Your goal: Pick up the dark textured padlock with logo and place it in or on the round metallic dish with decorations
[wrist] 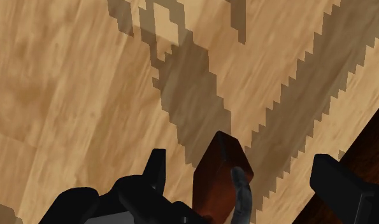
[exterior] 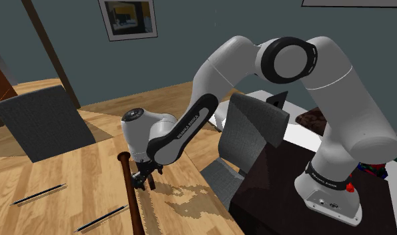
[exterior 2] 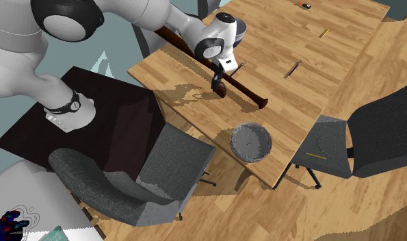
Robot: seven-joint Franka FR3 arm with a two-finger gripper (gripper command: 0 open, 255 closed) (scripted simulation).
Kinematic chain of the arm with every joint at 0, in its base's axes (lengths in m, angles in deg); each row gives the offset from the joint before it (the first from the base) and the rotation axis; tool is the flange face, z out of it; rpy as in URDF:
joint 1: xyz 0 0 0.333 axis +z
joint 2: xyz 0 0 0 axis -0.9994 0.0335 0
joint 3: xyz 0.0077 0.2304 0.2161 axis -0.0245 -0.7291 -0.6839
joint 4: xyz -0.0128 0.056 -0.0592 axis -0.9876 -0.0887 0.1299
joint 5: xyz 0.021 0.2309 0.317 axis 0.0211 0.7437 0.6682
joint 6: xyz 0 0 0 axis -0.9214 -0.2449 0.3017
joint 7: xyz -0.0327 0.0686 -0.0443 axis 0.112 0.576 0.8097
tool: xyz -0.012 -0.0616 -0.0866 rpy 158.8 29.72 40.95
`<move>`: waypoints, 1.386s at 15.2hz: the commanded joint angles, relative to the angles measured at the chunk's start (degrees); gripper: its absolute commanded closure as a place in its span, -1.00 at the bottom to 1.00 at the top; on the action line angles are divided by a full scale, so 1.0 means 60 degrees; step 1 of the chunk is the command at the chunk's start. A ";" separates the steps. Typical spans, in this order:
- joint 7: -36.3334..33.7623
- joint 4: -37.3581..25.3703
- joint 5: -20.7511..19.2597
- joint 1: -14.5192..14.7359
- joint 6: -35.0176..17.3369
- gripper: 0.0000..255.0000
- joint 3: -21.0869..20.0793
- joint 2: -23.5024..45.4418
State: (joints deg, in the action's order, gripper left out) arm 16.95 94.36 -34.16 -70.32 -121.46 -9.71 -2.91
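Note:
The padlock (wrist: 218, 167) is a dark reddish-brown block with a grey shackle (wrist: 243, 191). It sits between the fingers of my gripper (wrist: 239, 160), low over the wooden table (exterior 2: 311, 61). The jaws stand apart with a gap on each side of the padlock, so the gripper is open and nothing is clasped. In the second exterior view the gripper (exterior 2: 217, 82) hangs just over the dark padlock (exterior 2: 221, 90). The round grey dish (exterior 2: 251, 142) lies on the table near its edge, some way from the gripper. The shoulder view has the gripper (exterior: 145, 180) close to the tabletop.
A long dark brown bat (exterior 2: 229, 79) lies across the table right beside the gripper, and also shows as the bat (exterior: 131, 197) in the shoulder view. Pens (exterior 2: 293, 68) lie farther out. Grey chairs (exterior 2: 174, 164) stand along the table edge. The dark stand (exterior 2: 106, 130) is nearby.

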 commanded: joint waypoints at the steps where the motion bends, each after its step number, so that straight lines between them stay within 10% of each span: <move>1: 0.0000 0.0000 0.0000 0.0000 0.0000 -1.00 0.0000 0.0000; 2: 0.0000 0.0000 0.0000 0.0000 0.0000 1.00 0.0000 0.0000; 21: 0.0191 0.0112 0.0332 -0.0210 0.0766 1.00 -0.0299 -0.0891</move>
State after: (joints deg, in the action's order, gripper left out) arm 17.86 95.05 -32.39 -71.37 -117.39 -11.34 -7.74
